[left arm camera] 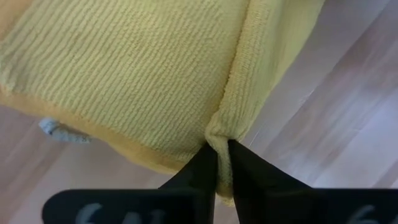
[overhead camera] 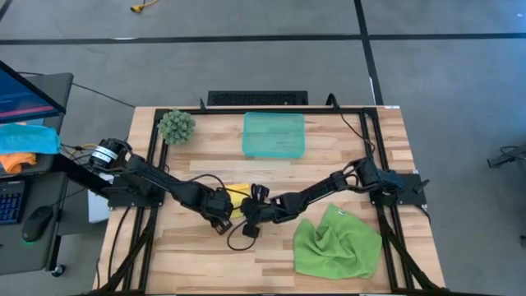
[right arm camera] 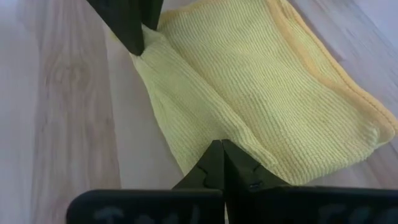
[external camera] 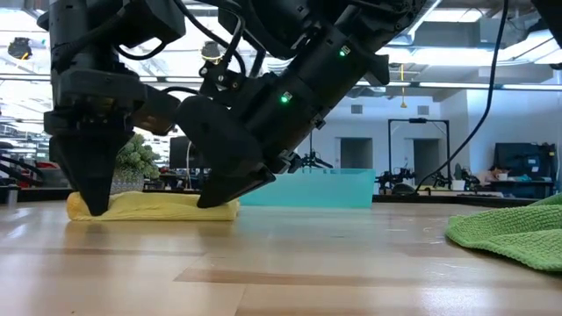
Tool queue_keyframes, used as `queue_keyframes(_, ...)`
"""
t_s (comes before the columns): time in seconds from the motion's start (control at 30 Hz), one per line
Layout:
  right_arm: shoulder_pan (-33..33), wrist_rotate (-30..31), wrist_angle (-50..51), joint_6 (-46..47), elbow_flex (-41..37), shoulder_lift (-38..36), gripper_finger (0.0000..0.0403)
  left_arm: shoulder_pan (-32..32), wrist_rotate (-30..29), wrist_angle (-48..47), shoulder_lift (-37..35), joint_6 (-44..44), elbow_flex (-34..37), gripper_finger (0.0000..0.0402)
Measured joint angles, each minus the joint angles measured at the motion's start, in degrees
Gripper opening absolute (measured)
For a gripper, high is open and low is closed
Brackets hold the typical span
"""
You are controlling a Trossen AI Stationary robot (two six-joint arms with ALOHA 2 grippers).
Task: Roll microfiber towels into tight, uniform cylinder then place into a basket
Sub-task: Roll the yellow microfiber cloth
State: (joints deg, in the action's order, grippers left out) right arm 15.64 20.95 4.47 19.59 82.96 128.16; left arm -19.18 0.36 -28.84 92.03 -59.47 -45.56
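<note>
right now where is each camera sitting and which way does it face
High: above the table, looking straight down; both arms meet at the yellow towel, with basket and green towel around.
Low: at tabletop height, looking level across; both arms come down onto the towel.
Left wrist: past the left pincer, shut on the towel's edge.
Right wrist: past the right pincer, shut on the towel; the left pincer shows beyond.
Shared: all four see the yellow towel.

Ribbed, matt yellow cloth; smooth pale wood tabletop; translucent glossy plastic basket; crumpled, fuzzy green cloth.
</note>
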Motion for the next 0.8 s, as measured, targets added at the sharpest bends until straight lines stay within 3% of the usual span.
queue_keyframes(0.47, 0.0, 0.0, 0.24, 0.0, -0.04, 0.0, 0.0013, -1.57, 0.26, 0.31, -0.02, 10.11, -0.04, 0.0135)
queue_keyframes(0.8, 0.01, -0.11, 0.36, 0.55, -0.08, 0.0, 0.0013, -3.27, -2.54, -2.37, -3.69, 13.26, 0.24, 0.0144)
